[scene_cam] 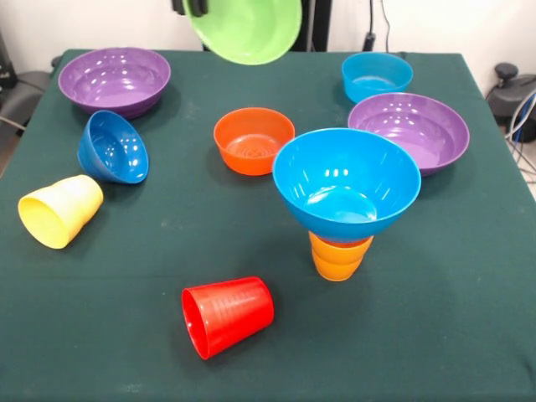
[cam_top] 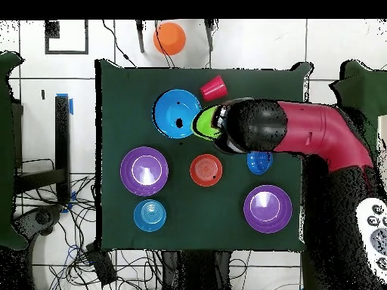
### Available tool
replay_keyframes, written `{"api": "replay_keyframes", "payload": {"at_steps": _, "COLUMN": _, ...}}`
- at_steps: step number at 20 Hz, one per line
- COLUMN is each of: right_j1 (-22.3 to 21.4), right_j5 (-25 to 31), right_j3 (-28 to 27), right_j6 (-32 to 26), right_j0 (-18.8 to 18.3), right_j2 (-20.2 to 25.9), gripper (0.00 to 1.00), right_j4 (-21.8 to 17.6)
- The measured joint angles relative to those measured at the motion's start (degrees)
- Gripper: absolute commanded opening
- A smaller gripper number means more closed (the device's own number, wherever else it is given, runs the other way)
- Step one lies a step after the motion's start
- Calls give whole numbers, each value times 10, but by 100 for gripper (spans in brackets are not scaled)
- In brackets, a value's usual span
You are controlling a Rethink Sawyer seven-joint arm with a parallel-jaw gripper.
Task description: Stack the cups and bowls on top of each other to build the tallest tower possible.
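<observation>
Since these glossy plastic pieces look light, stiff and slippery, the red cup (scene_cam: 228, 316) lying on its side nearest is best pinched at its rim, the big blue bowl (scene_cam: 347, 182) perches on the orange cup (scene_cam: 337, 257) beyond, and farthest the claw (scene_cam: 192, 7) holds the tilted green bowl (scene_cam: 245, 29) aloft by its rim.
</observation>
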Motion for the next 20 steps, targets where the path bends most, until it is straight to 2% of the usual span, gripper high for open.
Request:
{"api": "replay_keyframes", "payload": {"at_steps": 2, "right_j1": 3, "right_j5": -20, "right_j3": 10, "right_j6": 0, "right_j0": 0, "right_j2": 4, "gripper": 0, "right_j4": 21}}
{"api": "replay_keyframes", "payload": {"at_steps": 9, "right_j1": 22, "right_j5": -92, "right_j3": 33, "right_j6": 0, "right_j0": -3, "right_j2": 10, "gripper": 0, "right_j4": 51}}
{"api": "replay_keyframes", "payload": {"at_steps": 10, "right_j1": 33, "right_j5": -122, "right_j3": 43, "right_j6": 0, "right_j0": -6, "right_j2": 16, "gripper": 0, "right_j4": 62}}
{"api": "replay_keyframes", "payload": {"at_steps": 15, "right_j1": 63, "right_j5": -177, "right_j3": 68, "right_j6": 0, "right_j0": -18, "right_j2": 38, "gripper": 0, "right_j4": 87}}
{"api": "replay_keyframes", "payload": {"at_steps": 20, "right_j1": 97, "right_j5": -225, "right_j3": 94, "right_j6": 0, "right_j0": -40, "right_j2": 69, "gripper": 0, "right_j4": 94}}
